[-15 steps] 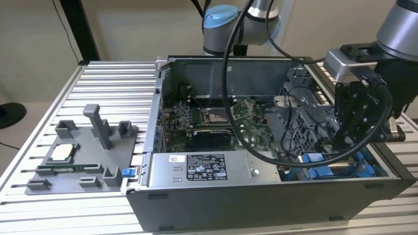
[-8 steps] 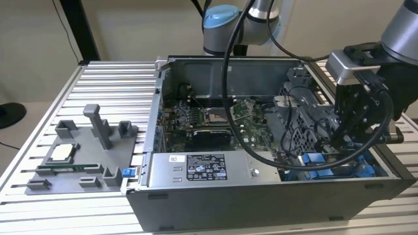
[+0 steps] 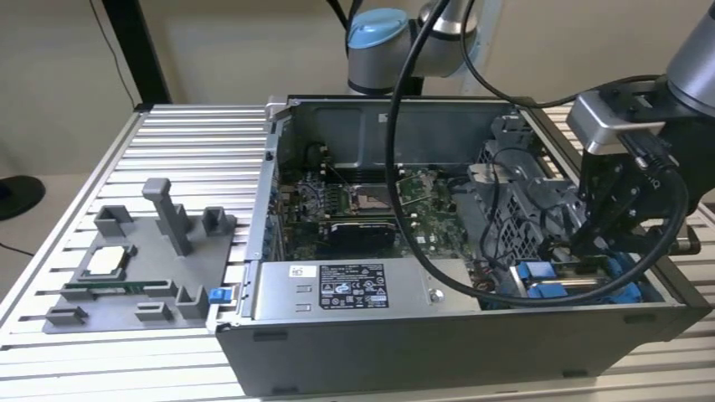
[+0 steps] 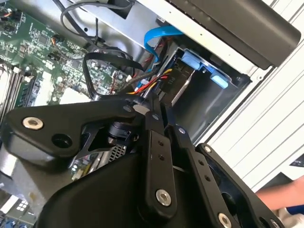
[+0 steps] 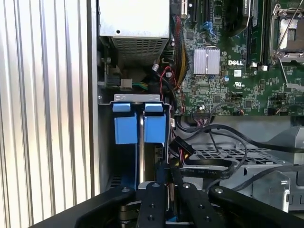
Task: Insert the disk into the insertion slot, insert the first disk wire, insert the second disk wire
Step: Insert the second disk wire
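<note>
The black pincer [image 5: 166,178] is clenched (on what, if anything, I cannot tell) just beside the silver-grey, blue-framed disk [image 5: 127,129], seated in the grey metal insertion slot [image 5: 137,98] near red-yellow-black wires [image 4: 154,80].

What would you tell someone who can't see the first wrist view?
The robot's black hand hangs inside an open grey metal computer case, near two bright blue plastic tabs on a grey metal drive bay. A green circuit board and black cables lie close by.
</note>
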You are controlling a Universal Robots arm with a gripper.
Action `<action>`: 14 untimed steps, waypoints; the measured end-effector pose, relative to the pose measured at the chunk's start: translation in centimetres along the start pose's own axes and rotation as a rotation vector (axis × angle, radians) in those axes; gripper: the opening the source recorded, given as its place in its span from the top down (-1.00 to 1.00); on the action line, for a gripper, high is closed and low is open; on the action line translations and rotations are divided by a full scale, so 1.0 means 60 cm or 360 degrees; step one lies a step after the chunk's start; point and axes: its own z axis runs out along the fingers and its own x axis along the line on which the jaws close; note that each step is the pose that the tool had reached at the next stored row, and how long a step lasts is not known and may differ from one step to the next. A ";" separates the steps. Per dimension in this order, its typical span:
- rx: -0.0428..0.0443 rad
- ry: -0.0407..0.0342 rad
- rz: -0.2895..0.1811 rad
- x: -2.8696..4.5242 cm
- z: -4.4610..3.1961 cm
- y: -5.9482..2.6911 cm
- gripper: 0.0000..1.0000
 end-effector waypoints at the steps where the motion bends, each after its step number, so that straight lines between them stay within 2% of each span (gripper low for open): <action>1: 0.0000 0.0000 0.0000 0.000 0.000 0.000 1.00; 10: 0.0000 0.0000 0.0000 0.001 0.002 -0.001 1.00; 14: 0.0008 0.0000 -0.0001 0.001 0.006 -0.001 1.00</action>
